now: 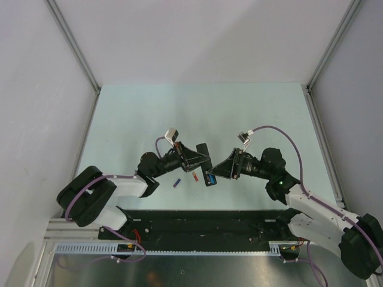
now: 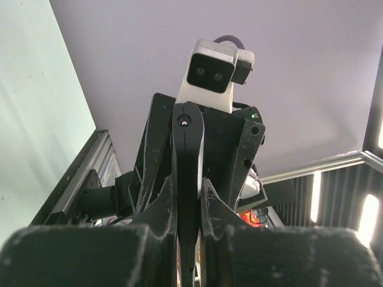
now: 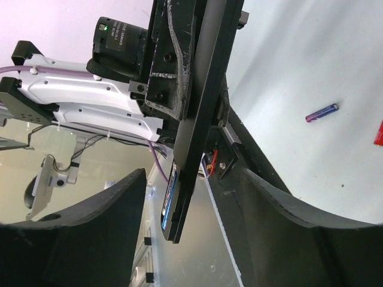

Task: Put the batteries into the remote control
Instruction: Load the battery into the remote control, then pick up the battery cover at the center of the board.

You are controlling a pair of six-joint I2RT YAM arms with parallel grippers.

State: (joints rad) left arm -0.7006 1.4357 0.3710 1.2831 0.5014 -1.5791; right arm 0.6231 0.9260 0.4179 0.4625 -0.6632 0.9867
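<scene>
My left gripper [image 1: 199, 159] [image 2: 187, 185] is shut on the remote control [image 1: 203, 156] [image 2: 188, 161], a slim black bar held up off the table. Its lower end [image 3: 191, 149] hangs between the spread fingers of my right gripper [image 1: 219, 170] [image 3: 191, 179], which is open with a gap on each side. A bright blue battery [image 1: 210, 178] [image 3: 169, 197] shows in the side of that end. On the table lie a purple-blue battery [image 1: 177, 183] [image 3: 322, 112] and a red-orange battery [image 1: 195, 176] [image 3: 379, 133]. No silvery battery shows.
The pale green table [image 1: 197, 113] is walled by white panels on three sides. A black base strip [image 1: 197, 224] with both arm mounts runs along the near edge.
</scene>
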